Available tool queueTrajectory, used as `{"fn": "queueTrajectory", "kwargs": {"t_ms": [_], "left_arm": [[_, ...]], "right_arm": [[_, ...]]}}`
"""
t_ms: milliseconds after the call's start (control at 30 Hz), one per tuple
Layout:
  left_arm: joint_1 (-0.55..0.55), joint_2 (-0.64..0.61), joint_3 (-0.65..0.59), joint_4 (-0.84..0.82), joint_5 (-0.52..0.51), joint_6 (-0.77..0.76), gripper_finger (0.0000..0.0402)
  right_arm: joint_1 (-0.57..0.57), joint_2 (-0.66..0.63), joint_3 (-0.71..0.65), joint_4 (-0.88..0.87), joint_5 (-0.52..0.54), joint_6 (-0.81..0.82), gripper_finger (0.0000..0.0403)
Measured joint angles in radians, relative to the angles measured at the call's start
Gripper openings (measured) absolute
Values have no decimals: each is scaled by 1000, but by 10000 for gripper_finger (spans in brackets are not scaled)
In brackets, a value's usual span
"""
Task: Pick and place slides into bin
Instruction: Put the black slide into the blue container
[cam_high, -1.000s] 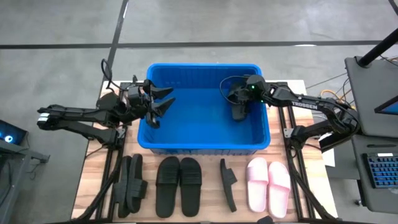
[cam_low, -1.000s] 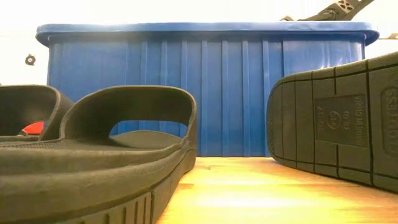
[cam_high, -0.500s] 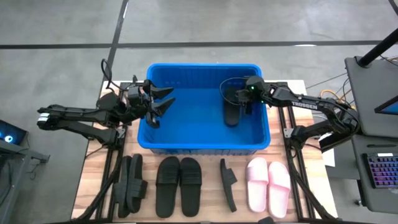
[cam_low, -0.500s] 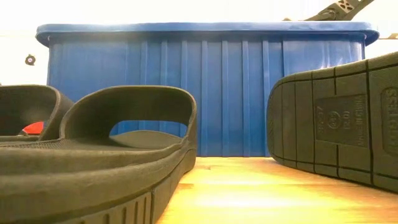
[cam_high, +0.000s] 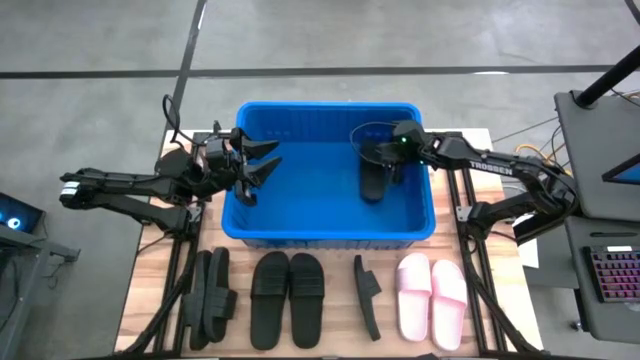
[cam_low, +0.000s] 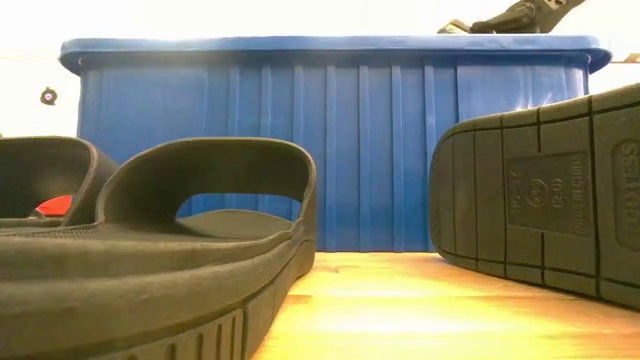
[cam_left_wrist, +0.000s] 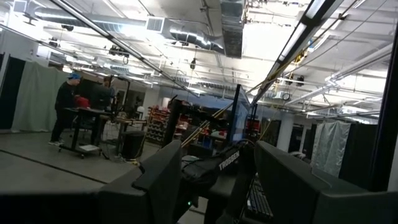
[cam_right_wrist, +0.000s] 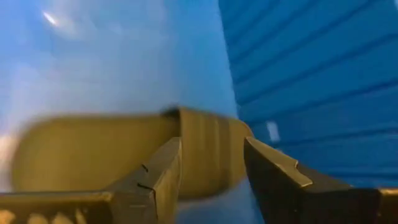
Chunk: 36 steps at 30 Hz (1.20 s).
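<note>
Since 1 s ago the black slide (cam_high: 373, 181) has left the right gripper (cam_high: 385, 163): it was hanging in the jaws over the bin's right half, now it lies flat on the bin floor just below the fingertips, near the right wall. Right gripper's fingers (cam_right_wrist: 163, 177) stand apart w/ a clear gap, nothing clamped; in the right wrist view the slide's strap end (cam_right_wrist: 205, 155) shows thru that gap, apart from both fingers. Left arm hasn't shifted.

Left gripper (cam_high: 262, 167) hovers over the bin's left rim, fingers (cam_left_wrist: 158, 180) partly spread, holding nothing; it points across at the right arm, well apart from the dropped slide.

Bin (cam_high: 300, 232) sits mid-table, between the 2 arms. Rest of the slides lie in a row on the wooden table (cam_high: 338, 262), on the near side of the bin from both grippers: black pair on edge (cam_high: 208, 297) closest to the left gripper's side, then a flat black pair (cam_high: 287, 293), one black slide on its side (cam_high: 367, 295), and the pink pair (cam_high: 432, 296) under the right arm's side. Low view: black slide strap (cam_low: 215, 185) and a sole (cam_low: 540, 205) close up, blue bin wall (cam_low: 360, 150) behind.
</note>
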Motion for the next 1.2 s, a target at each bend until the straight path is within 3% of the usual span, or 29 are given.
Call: {"fn": "queueTrajectory", "kwargs": {"t_ms": [233,433,600,800,1200], "left_arm": [[0,0,0,0,0,0,190],[0,0,0,0,0,0,190],[0,0,0,0,0,-1,190],[0,0,0,-1,0,0,190],[0,0,0,-5,0,-1,190]], "right_arm": [[57,82,257,-213,0,172,146],[84,268,512,-469,79,172,153],[84,418,629,-685,82,160,177],[84,496,609,-741,53,116,191],[82,490,455,-481,91,-5,187]]}}
